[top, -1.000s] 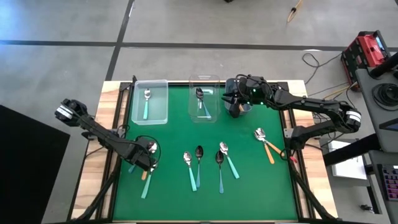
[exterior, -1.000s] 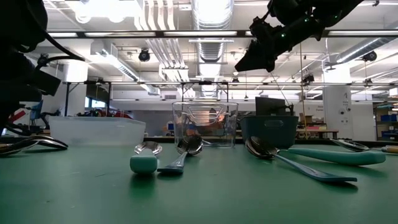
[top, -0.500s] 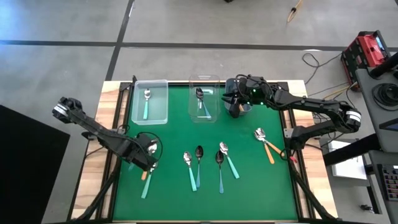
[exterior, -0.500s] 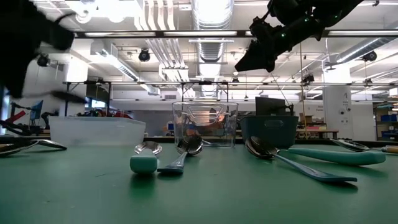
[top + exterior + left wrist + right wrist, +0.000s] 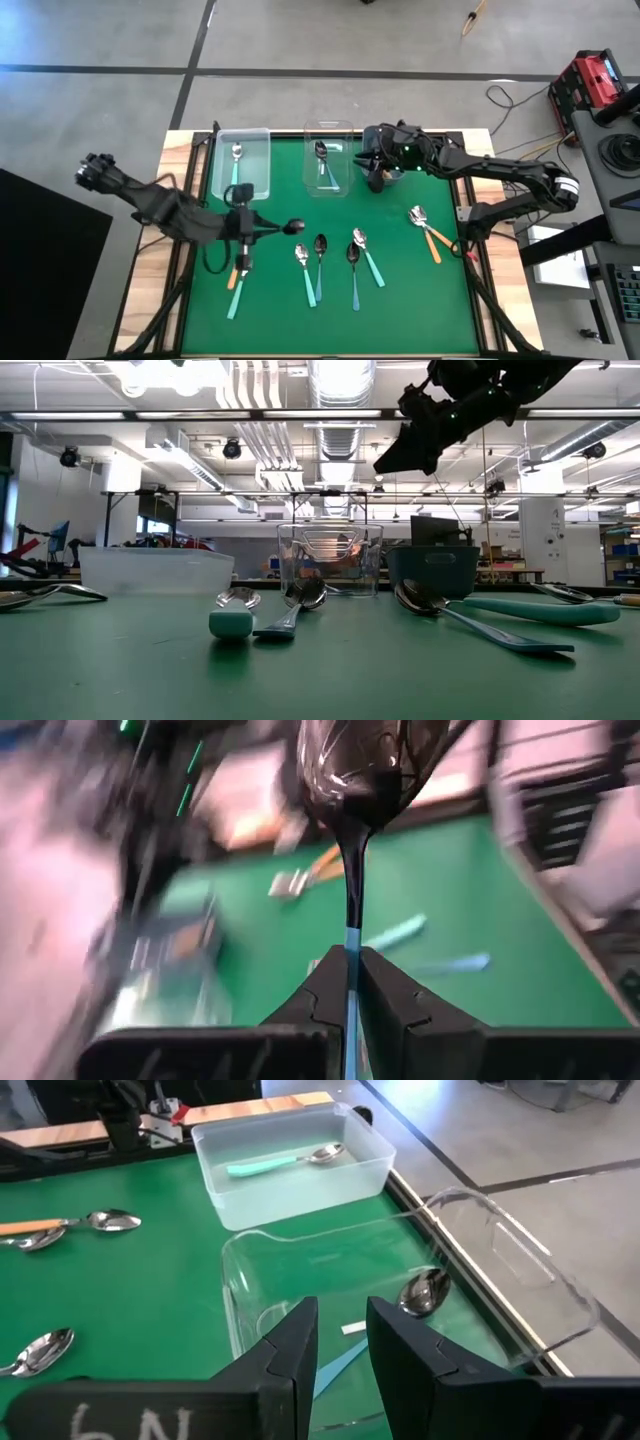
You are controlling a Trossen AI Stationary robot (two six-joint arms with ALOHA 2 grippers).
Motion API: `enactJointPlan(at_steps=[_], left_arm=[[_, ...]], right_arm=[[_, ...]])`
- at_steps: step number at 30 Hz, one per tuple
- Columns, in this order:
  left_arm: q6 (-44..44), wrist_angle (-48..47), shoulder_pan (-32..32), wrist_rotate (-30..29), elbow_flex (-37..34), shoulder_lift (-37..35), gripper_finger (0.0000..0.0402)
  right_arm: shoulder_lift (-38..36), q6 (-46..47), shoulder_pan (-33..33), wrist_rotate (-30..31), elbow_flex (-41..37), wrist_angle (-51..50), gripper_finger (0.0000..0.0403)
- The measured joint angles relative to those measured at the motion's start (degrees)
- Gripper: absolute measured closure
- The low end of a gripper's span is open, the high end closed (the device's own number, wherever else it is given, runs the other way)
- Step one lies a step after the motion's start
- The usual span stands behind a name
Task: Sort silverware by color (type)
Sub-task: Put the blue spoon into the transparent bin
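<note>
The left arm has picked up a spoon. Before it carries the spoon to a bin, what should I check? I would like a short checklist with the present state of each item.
1. Grip: left gripper is shut on the handle of the dark-bowled blue spoon: ok.
2. Matching bin: the clear bin holds a spoon in the bin that looks the same type: ok.
3. Room in that bin: only one spoon is inside: ok.
4. Free path: right gripper, open and empty, hovers close beside the clear bin: probably not ok.
5. Height of the held spoon above the table: well clear: ok.
</note>
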Motion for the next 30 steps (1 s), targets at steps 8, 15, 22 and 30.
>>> enactJointPlan(at_steps=[8,15,22,30], left_arm=[[17.69,17.91,12.34,23.49,-6.61,-2.63,0.0401],[16.75,37.55,21.64,39.04,-16.13,-0.42,0.0402],[11.79,58.12,25.47,40.04,-26.20,3.33,0.0401],[7.38,69.71,27.93,40.04,-29.80,10.70,0.0401]], right_arm=[[0.51,0.01,0.79,-0.04,0.00,2.67,0.0323],[0.82,-0.53,2.54,-4.77,-0.02,7.35,0.0323],[0.87,-3.18,7.07,-11.04,-0.02,13.52,0.0323],[1.78,-4.43,12.12,-11.64,-0.02,23.10,0.0323]])
